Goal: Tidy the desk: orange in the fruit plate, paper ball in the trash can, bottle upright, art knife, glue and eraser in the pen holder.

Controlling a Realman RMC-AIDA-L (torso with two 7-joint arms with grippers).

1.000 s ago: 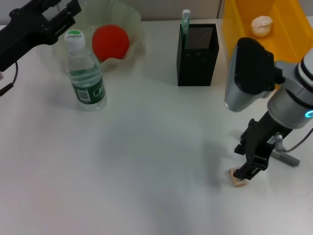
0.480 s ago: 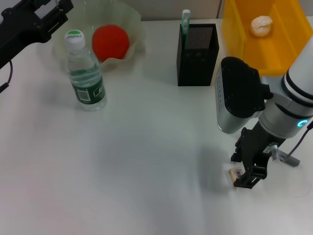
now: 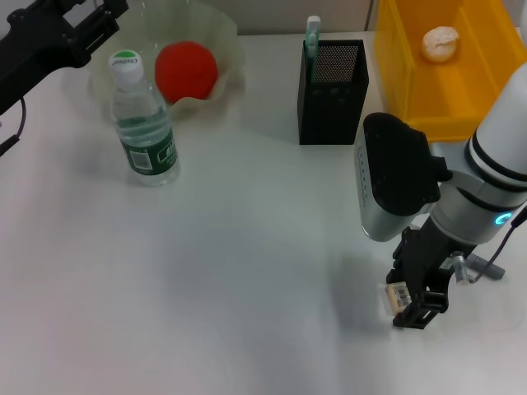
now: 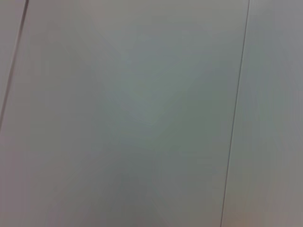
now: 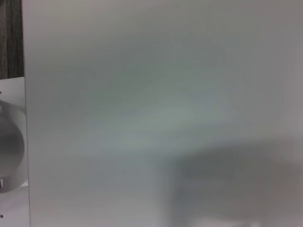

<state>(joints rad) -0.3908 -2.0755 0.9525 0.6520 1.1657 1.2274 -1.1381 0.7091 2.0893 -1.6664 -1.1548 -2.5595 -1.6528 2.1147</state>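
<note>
My right gripper [image 3: 414,302] points down at the table's front right, its fingers part open around a small beige eraser [image 3: 397,295] with a barcode label, at table level. The grey art knife [image 3: 486,267] lies just right of it, partly hidden by the arm. The black mesh pen holder [image 3: 332,81] stands at the back centre with a green-white glue stick [image 3: 313,31] in it. The water bottle [image 3: 144,123] stands upright. The orange [image 3: 186,69] lies in the clear fruit plate [image 3: 221,37]. The paper ball [image 3: 439,43] lies in the yellow trash can [image 3: 412,90]. My left gripper [image 3: 78,29] is parked at the far left.
Both wrist views show mostly plain pale surfaces. The right arm's grey forearm [image 3: 394,177] hangs over the table between the pen holder and the eraser. The bottle stands just in front of the fruit plate.
My right gripper has shifted slightly toward the front and stays part open around the eraser, which now stands tilted with its label showing. The left arm stayed almost still.
</note>
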